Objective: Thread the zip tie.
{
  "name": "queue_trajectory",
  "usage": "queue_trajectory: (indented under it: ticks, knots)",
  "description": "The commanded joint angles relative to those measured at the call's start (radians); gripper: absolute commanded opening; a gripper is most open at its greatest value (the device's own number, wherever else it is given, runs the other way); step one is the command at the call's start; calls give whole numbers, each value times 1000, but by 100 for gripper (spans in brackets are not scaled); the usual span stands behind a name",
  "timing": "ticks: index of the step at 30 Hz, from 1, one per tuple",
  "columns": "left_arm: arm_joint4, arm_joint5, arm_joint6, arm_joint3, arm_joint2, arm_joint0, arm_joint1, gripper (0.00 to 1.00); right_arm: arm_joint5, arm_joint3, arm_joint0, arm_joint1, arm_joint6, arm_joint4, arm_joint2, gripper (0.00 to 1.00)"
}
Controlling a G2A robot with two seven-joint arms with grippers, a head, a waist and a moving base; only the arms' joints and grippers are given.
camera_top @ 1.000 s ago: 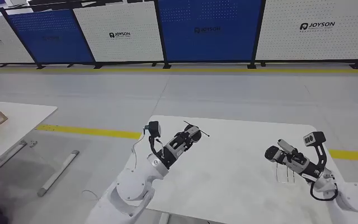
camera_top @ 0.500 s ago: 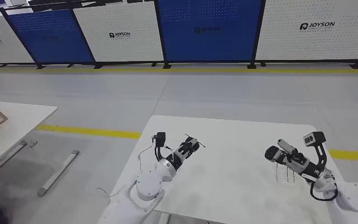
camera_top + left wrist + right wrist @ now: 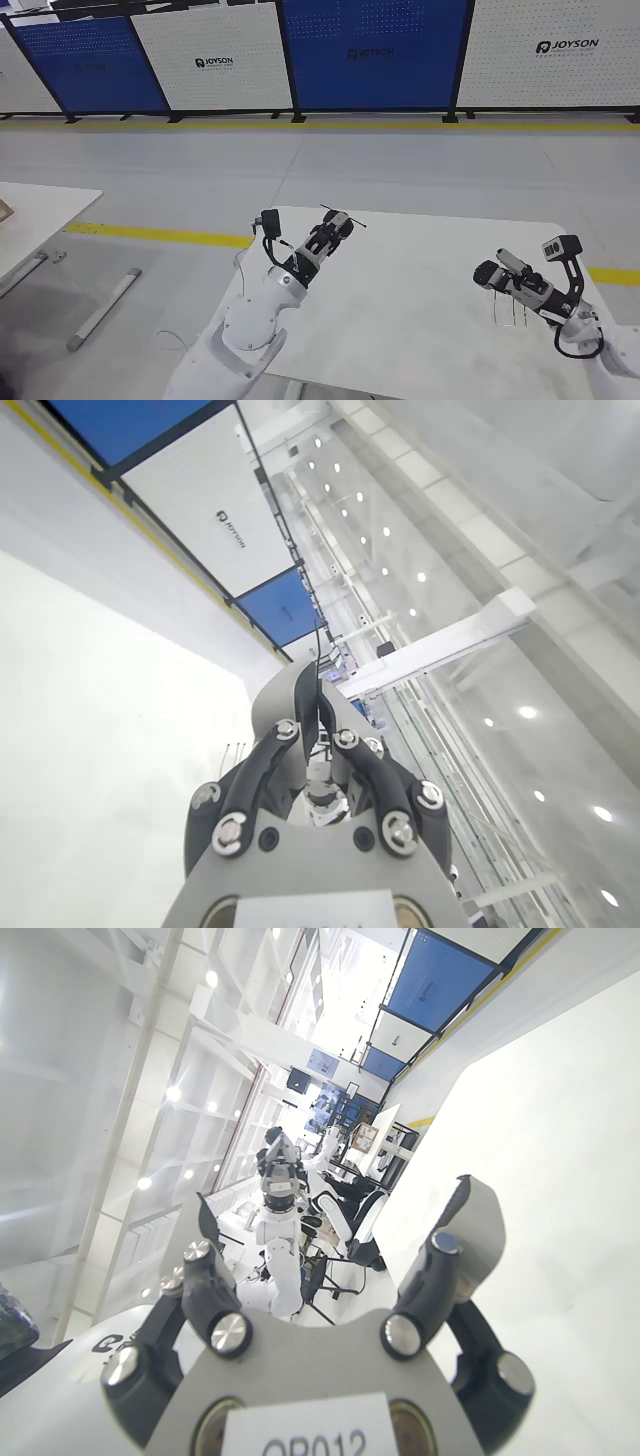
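A thin black zip tie [image 3: 343,217] is pinched crosswise in my left gripper [image 3: 336,224], which is shut on it and raised over the far left part of the white table [image 3: 420,300]. In the left wrist view the zip tie [image 3: 316,645] sticks out past the closed fingertips of the left gripper [image 3: 316,695]. My right gripper [image 3: 488,273] hovers near the table's right side, well apart from the left one. Seen from its own wrist, the right gripper [image 3: 332,1200] is open with nothing between its fingers.
A few thin pale strips [image 3: 511,312] lie on the table just under the right arm. The wide middle of the table separates the two arms. Blue and white partition panels [image 3: 375,55] stand across the floor beyond the table.
The left gripper, still holding the zip tie, dipped toward the near side of the table, then rose and swung back toward the far edge. The right arm stayed still.
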Motion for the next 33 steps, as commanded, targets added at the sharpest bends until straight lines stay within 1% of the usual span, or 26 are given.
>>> queue_trajectory:
  ticks: [1,3,4,5,7,10,11,13,16,18,20,22,24,33]
  knots:
    - [5,2,-12,-43,-14,19,2,0,0,0,0,0,0,0,0,100]
    - [13,5,-25,-64,-23,30,4,0,0,0,0,0,0,0,0,100]
    - [18,7,-32,-68,-24,34,4,0,0,0,0,0,0,0,0,100]
    - [25,9,-39,-66,-23,37,4,0,0,0,0,0,0,0,0,100]
    - [39,18,-49,-41,-13,36,4,0,0,0,0,0,0,0,0,100]
    - [48,33,-50,23,14,16,0,0,0,0,0,0,0,0,0,100]
    - [52,36,-47,53,29,5,-3,0,0,0,0,0,0,0,0,100]
    - [56,40,-38,99,50,-10,-7,0,0,0,0,0,0,0,0,100]
    - [30,46,-20,175,85,-29,-16,0,0,0,0,0,0,0,0,100]
    - [29,38,0,229,106,-47,-22,0,0,0,0,0,0,0,0,100]
    - [48,27,23,267,125,-60,-26,0,0,0,0,0,0,0,0,100]
    - [67,11,45,297,151,-67,-32,0,0,0,0,0,0,0,0,100]
    - [43,-1,40,303,162,-66,-36,0,0,0,0,0,0,0,0,100]
    - [43,-1,40,303,162,-66,-36,0,1,-3,0,0,-4,-2,0,100]
